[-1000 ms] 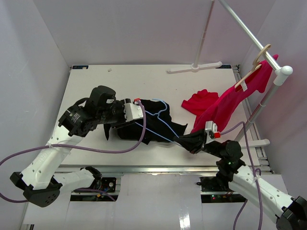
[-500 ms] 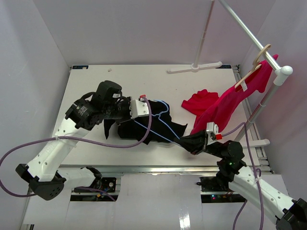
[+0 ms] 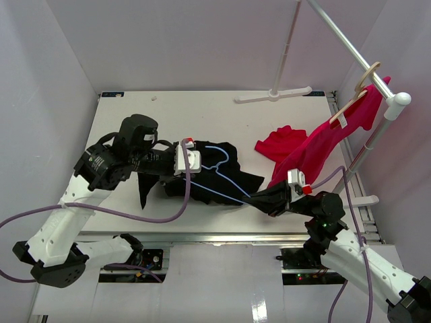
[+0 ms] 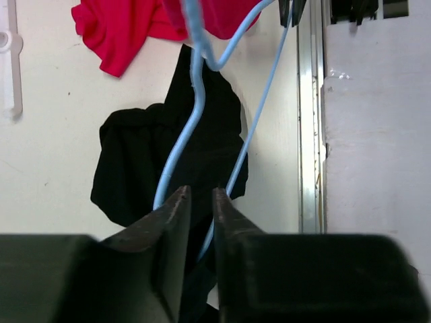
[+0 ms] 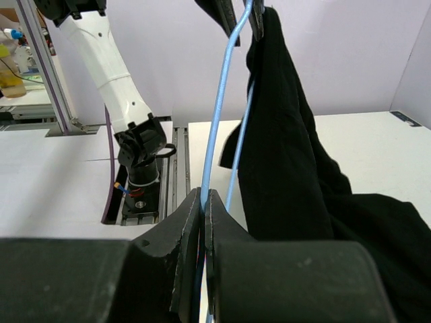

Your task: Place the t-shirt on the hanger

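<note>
Centre frame in the top view, the t-shirt (image 3: 246,180) lies bunched, its left end lifted by the left gripper (image 4: 199,195), jaws nearly together pinching black cloth. Only the right wrist view shows the right gripper (image 5: 204,195) clamped on the blue wire hanger (image 5: 221,101).

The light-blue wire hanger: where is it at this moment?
In the top view, the hanger slants over the black t-shirt at the centre. Its right-hand corner is pinched in the right tool, and its hook end is by the left tool.
</note>
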